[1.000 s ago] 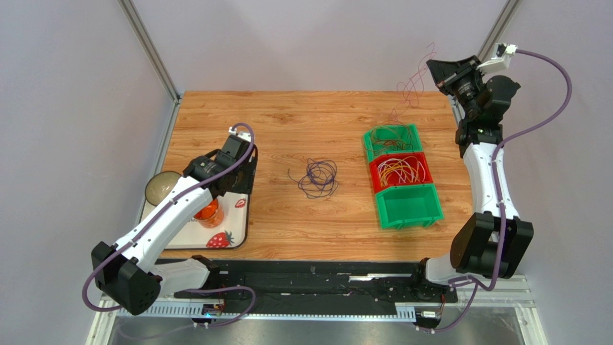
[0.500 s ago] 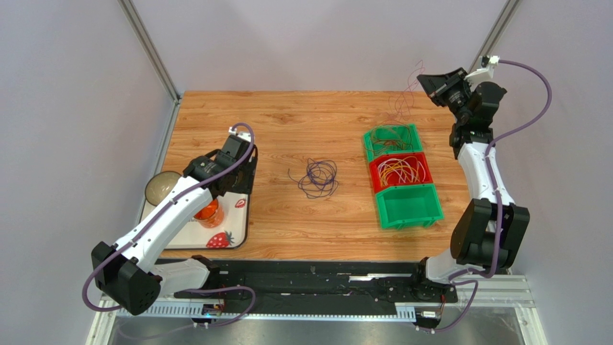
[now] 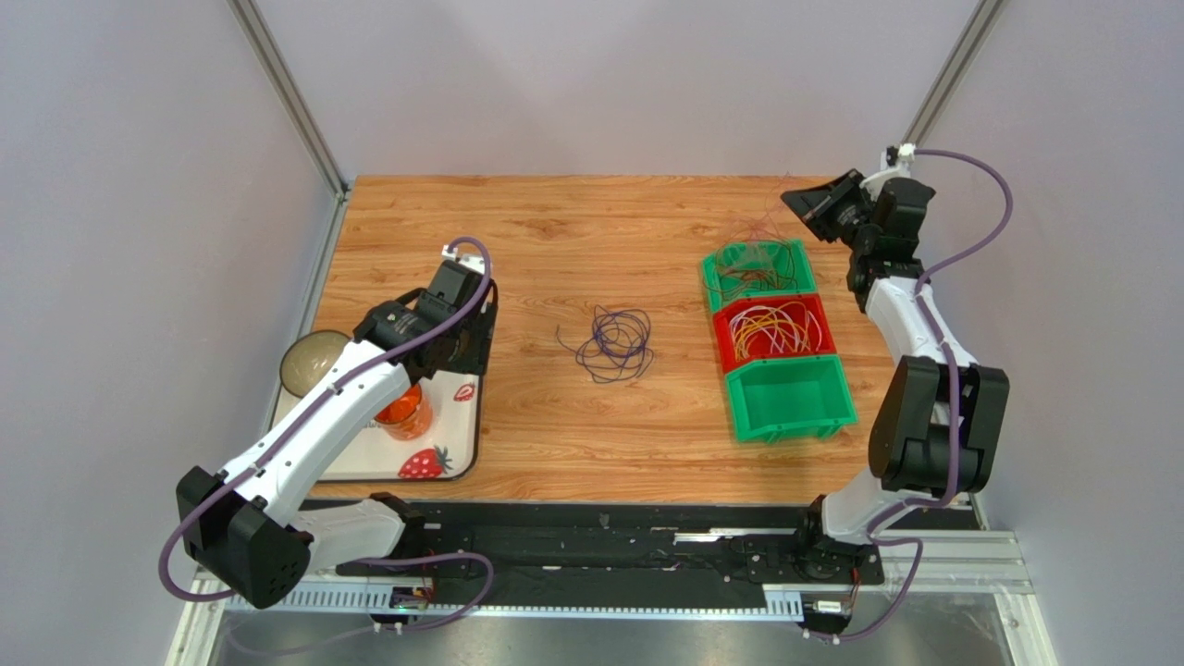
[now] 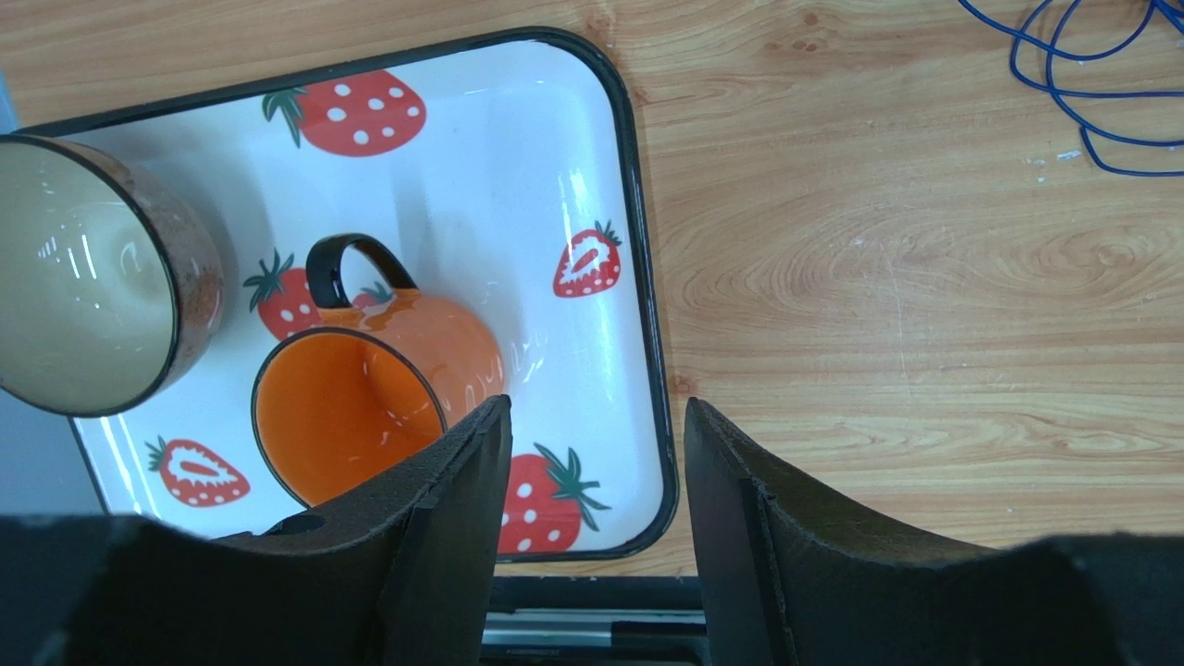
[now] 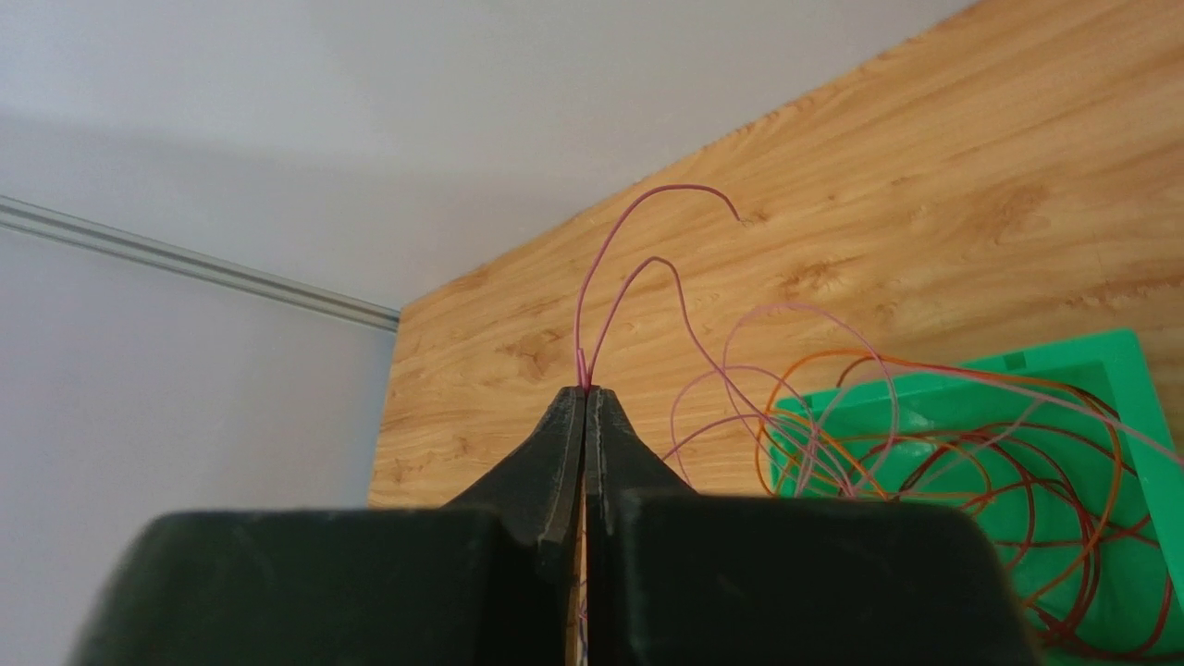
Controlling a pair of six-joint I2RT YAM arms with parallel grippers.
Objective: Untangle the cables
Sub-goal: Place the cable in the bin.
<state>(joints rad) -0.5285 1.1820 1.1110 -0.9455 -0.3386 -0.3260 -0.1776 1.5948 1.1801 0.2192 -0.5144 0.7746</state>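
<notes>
My right gripper is shut on a thin pink cable at the table's far right. The strand trails down into a tangle of orange, red and pink cables in the far green bin. Yellow and white cables lie in the red bin. A loose purple coil lies at mid-table and shows in the left wrist view. My left gripper is open and empty above the strawberry tray.
The tray holds an orange mug and a brown bowl. An empty green bin stands nearest, in line with the red bin. Metal frame posts rise at the back corners.
My right gripper has come down and leftward with the pink cable, from high above the back right corner to just beyond the far green bin. The left arm has not moved.
</notes>
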